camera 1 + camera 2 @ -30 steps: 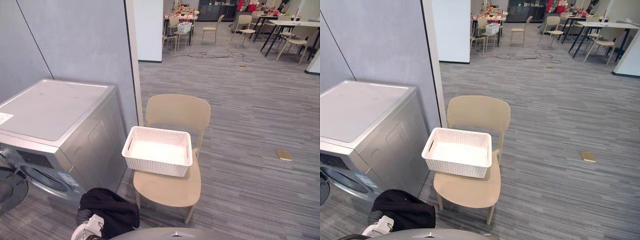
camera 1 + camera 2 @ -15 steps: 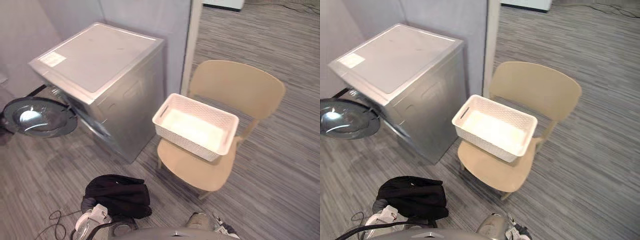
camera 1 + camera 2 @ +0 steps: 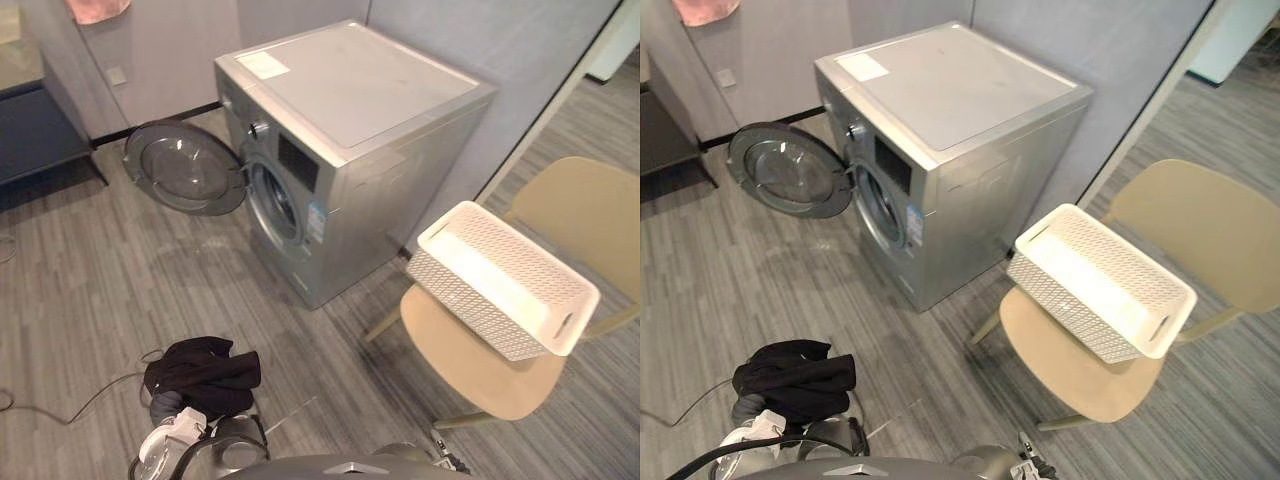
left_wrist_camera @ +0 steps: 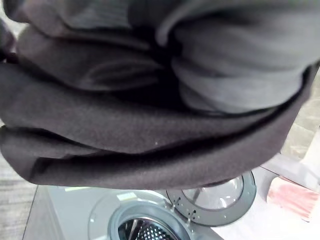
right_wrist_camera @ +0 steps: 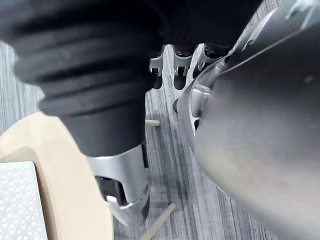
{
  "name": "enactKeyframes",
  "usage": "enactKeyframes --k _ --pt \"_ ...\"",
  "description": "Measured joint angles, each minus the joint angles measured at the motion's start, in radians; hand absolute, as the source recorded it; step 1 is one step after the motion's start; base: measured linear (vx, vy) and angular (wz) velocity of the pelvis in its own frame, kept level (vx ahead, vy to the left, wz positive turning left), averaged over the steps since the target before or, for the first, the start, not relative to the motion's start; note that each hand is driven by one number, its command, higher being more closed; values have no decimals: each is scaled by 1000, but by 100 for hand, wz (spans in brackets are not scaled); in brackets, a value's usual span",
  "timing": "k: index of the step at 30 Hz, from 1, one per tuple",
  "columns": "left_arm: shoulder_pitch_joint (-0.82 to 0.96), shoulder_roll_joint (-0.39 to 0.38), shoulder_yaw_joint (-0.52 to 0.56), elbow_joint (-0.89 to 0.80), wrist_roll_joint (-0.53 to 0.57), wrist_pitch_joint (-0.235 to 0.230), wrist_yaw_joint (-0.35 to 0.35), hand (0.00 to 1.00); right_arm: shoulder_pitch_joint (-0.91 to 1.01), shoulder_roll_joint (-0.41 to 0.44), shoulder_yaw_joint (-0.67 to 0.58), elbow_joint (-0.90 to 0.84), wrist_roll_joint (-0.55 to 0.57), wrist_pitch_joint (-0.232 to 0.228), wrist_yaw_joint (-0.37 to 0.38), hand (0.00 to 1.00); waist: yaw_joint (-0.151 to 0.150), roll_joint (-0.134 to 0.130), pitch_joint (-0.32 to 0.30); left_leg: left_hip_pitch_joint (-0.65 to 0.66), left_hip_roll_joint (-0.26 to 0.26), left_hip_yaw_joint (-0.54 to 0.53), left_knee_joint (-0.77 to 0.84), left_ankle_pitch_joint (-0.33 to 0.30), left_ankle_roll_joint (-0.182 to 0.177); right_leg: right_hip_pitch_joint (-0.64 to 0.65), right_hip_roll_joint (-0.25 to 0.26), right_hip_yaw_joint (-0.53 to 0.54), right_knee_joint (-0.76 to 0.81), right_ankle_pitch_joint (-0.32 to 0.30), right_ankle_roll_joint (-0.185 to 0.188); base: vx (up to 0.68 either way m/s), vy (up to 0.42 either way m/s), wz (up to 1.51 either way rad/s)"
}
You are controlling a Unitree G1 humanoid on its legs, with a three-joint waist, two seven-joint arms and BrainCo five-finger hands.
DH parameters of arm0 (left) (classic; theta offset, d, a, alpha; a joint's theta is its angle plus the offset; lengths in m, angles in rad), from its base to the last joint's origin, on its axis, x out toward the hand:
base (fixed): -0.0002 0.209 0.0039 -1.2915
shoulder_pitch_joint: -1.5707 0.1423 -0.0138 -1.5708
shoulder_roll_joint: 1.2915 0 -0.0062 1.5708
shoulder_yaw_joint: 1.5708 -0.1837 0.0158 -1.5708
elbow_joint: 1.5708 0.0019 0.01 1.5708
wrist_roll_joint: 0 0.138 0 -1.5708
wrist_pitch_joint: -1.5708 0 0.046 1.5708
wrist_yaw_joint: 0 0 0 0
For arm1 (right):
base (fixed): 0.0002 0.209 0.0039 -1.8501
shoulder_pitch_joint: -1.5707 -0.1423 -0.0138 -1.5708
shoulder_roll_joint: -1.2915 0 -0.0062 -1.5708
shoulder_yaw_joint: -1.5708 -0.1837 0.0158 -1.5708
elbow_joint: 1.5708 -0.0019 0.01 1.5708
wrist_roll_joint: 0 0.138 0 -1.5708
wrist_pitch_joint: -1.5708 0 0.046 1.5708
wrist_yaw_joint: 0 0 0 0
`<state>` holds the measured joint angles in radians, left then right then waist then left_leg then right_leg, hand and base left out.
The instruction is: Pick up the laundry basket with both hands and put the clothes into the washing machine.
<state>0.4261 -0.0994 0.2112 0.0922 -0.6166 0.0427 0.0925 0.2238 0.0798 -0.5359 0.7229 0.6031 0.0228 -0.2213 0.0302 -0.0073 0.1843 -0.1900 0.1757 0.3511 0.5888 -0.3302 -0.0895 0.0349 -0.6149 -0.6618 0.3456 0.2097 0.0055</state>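
A bundle of black clothes (image 3: 202, 370) hangs low at the left, lying over my left hand (image 3: 168, 447). In the left wrist view the same dark cloth (image 4: 150, 100) covers that hand. The white lattice laundry basket (image 3: 500, 280) stands empty on a beige chair (image 3: 470, 365) at the right, apart from both hands. The silver washing machine (image 3: 350, 90) stands ahead, its round door (image 3: 185, 165) swung open and its drum opening (image 4: 145, 227) exposed. My right hand (image 5: 175, 65) hangs low beside the chair, relaxed and open, holding nothing.
A grey partition wall runs behind the machine and the chair. A dark cabinet (image 3: 40, 130) stands at the far left, with a pink cloth (image 3: 95, 8) hanging above it. Bare striped floor lies between me and the machine's door.
The camera has swung left: the machine's front and open door are now in view, and chair and basket sit further right. The black clothes stay on my left hand.
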Motion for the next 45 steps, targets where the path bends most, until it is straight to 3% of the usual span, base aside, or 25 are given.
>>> enactKeyframes --k 1,2,3,4,6,8,9,10,11,14,16,18,20,22,25,29,31,33,34,35,36,38,40,43,45 --pt "-4 1 -13 7 14 1 0 100 8 0 -5 3 0 -5 1 0 -10 10 8 29 -26 -29 -38 12 17 -25 -4 101 69 17 -73 54 144 70" --pt "-7 0 -16 15 16 1 0 100 7 0 -7 7 -1 -1 2 0 -9 18 12 49 -31 -38 -59 14 19 -45 18 172 118 -14 -64 120 76 53" --pt "-13 1 -21 34 25 0 0 100 1 -1 4 28 -1 13 11 0 -8 19 12 91 -32 -60 -108 34 34 -81 114 304 238 -142 3 98 19 28" --pt "-19 3 -29 53 32 -1 0 100 -4 -1 10 53 -1 24 27 0 -9 17 7 111 -32 -72 -147 57 39 -110 195 356 317 -244 28 98 -12 29" --pt "-39 9 -86 90 34 2 -2 100 -5 -1 12 101 -1 28 32 0 -25 3 1 139 -36 -81 -207 75 49 -164 357 360 397 -407 48 124 -101 37" --pt "-57 15 -137 109 36 7 -12 100 -5 0 -1 121 0 31 30 0 -42 -10 -4 134 -46 -88 -203 78 53 -211 472 336 324 -500 51 192 -191 30" --pt "-63 16 -146 115 36 8 -13 100 -5 0 -2 120 1 31 27 0 -45 -13 -5 130 -46 -89 -190 78 55 -213 495 337 269 -508 48 149 -212 35" --pt "-81 21 -167 132 36 20 -13 100 -3 -2 -13 120 1 25 22 0 -55 -11 -11 107 -40 -120 -152 60 32 -178 522 316 205 -515 -26 187 -206 40" --pt "-85 22 -189 123 36 28 -13 100 12 2 -27 124 9 24 19 0 -56 16 -32 107 -25 -143 -176 69 16 -168 535 290 197 -504 -13 208 -209 47" --pt "-133 23 -200 119 36 24 -15 100 5 0 -20 117 29 23 13 0 -72 18 -31 142 -17 -215 -203 82 1 -208 553 394 278 -548 -29 230 -219 78" --pt "-139 25 -217 132 39 24 -20 100 10 -13 -18 110 28 19 6 0 -71 29 -33 130 16 -242 -84 35 -15 -122 586 371 166 -525 -30 219 -197 50" --pt "-122 25 -214 112 31 22 -32 100 -12 -7 -2 75 42 -4 0 0 -53 39 -37 36 52 -249 218 76 -6 -61 614 375 148 -554 -39 260 -142 -4" --pt "-104 25 -211 112 32 22 -33 100 -32 -20 4 74 69 -17 0 0 -39 59 -35 -48 64 -262 509 106 -9 3 626 394 120 -561 -41 249 0 -23" --pt "-91 24 -201 112 32 22 -33 100 -41 -18 5 73 68 -18 0 0 -26 56 -35 -94 76 -231 564 94 17 42 623 421 81 -556 -32 222 77 -41" --pt "-90 24 -191 112 33 24 -32 100 -41 -15 15 72 64 -12 0 0 -14 43 -31 -132 115 -217 384 68 60 65 601 465 50 -554 -19 245 162 -46" --pt "-92 23 -182 111 34 24 -28 100 -32 -5 23 78 -8 16 -2 0 -8 -5 -35 -140 159 -338 -32 116 50 71 523 553 35 -557 46 284 299 -60" --pt "-88 23 -188 117 34 23 -8 100 -4 -5 17 84 -30 17 -6 0 -3 -20 -47 -114 181 -453 -187 201 12 74 465 614 35 -590 129 292 455 -59" --pt "-63 22 -207 117 34 23 -7 100 27 -15 -3 83 -43 15 -6 0 -1 12 -92 -93 175 -456 -190 247 -36 93 425 653 11 -611 195 375 692 -53" --pt "-67 38 -195 121 36 20 -7 100 26 -5 -15 142 -50 20 -6 0 -13 -28 -106 -105 136 -421 -120 205 -156 108 368 678 6 -616 221 497 861 -32" --pt "-72 56 -189 123 55 18 0 100 23 -7 -20 201 -50 47 -4 0 -26 -76 -128 -124 74 -390 -62 161 -139 102 304 702 8 -551 208 403 673 -7" --pt "-80 57 -193 123 66 16 0 100 24 0 -26 203 -48 48 -4 0 -30 -77 -129 -129 64 -384 -38 141 -130 98 297 715 9 -499 197 346 606 -22" --pt "-107 72 -220 119 95 -2 -8 100 1 2 -27 195 -40 43 0 0 -26 -68 -134 -103 70 -308 -25 97 -82 9 293 771 59 -270 144 267 603 -66" --pt "-129 89 -230 117 111 -10 -10 100 -36 4 -20 196 -39 43 2 0 -27 -61 -133 -30 77 -197 -100 103 -48 -114 281 733 189 -181 67 176 497 -113" --pt "-130 91 -235 117 111 -11 -9 100 -49 4 -5 190 -39 41 2 0 -32 -46 -125 98 70 -81 -206 122 -26 -193 283 535 343 -269 49 112 230 -127" --pt "-131 90 -236 117 111 -11 -8 100 -48 2 3 162 -49 40 6 0 -42 -34 -118 195 68 26 -274 126 -21 -224 349 394 405 -403 64 90 35 -139"
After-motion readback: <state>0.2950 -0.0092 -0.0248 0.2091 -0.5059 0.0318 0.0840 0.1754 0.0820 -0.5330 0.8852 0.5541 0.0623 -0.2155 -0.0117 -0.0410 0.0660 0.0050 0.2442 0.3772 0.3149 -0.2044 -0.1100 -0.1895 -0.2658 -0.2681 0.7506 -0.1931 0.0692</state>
